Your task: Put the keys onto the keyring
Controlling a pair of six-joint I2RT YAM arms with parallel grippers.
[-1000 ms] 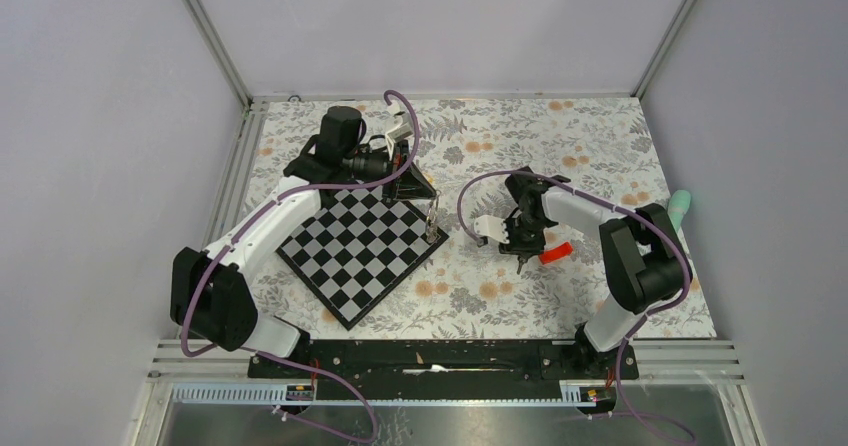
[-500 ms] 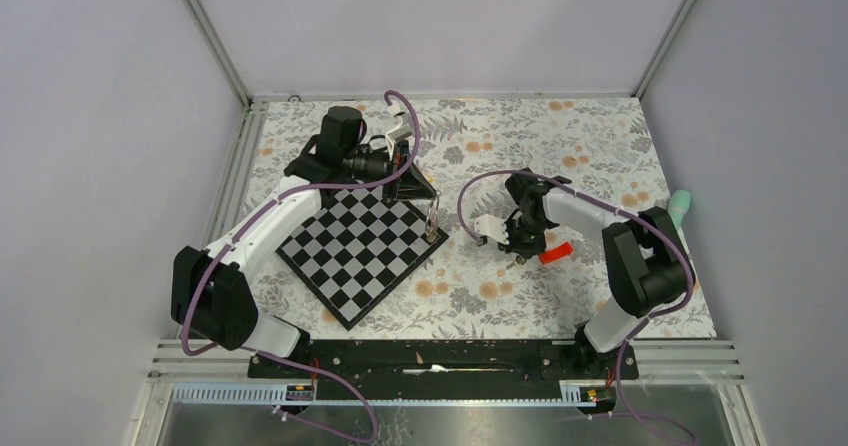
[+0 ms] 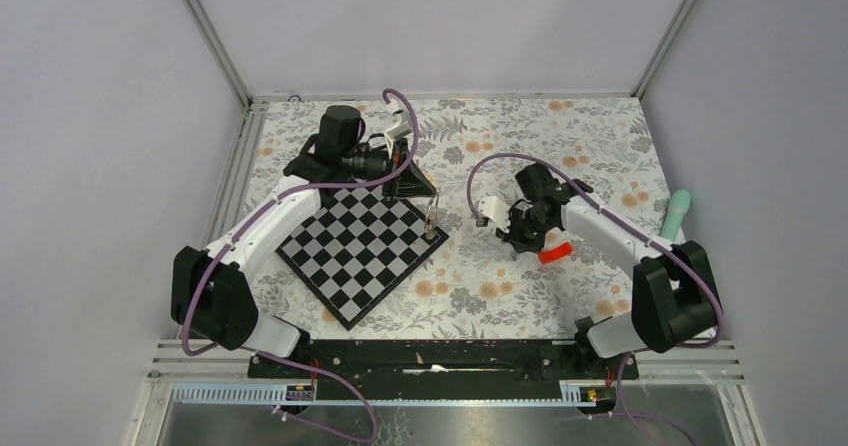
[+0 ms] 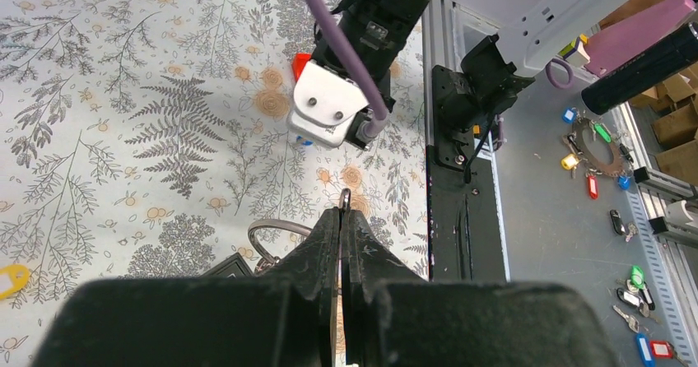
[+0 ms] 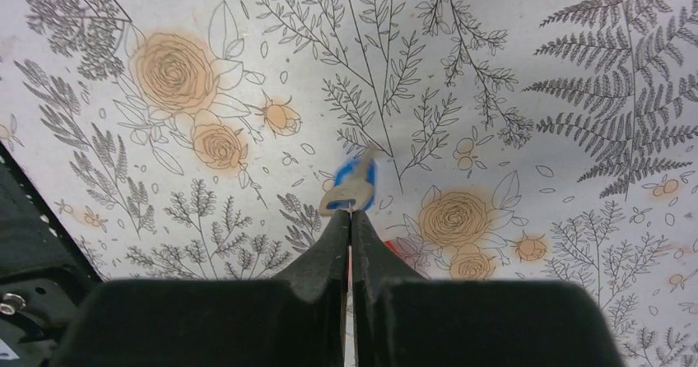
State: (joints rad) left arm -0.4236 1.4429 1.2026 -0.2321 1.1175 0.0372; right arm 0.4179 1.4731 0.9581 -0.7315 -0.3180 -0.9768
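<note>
You have one blue-capped key (image 5: 351,188), blurred, clamped in your right pincer (image 5: 349,217) at mid-frame, and one ring (image 4: 274,233), half hidden, clamped in your left pincer (image 4: 342,217) at lower centre.

The white desk cloth (image 3: 600,136) carries grey ferns and orange blooms. The flat square chessboard (image 3: 355,251) is black and white. The thin round metal keyring (image 4: 276,231) is silver. The small metal key (image 5: 352,188) has a blue head cap. A small piece (image 3: 556,253), perhaps a tag, is red.
</note>
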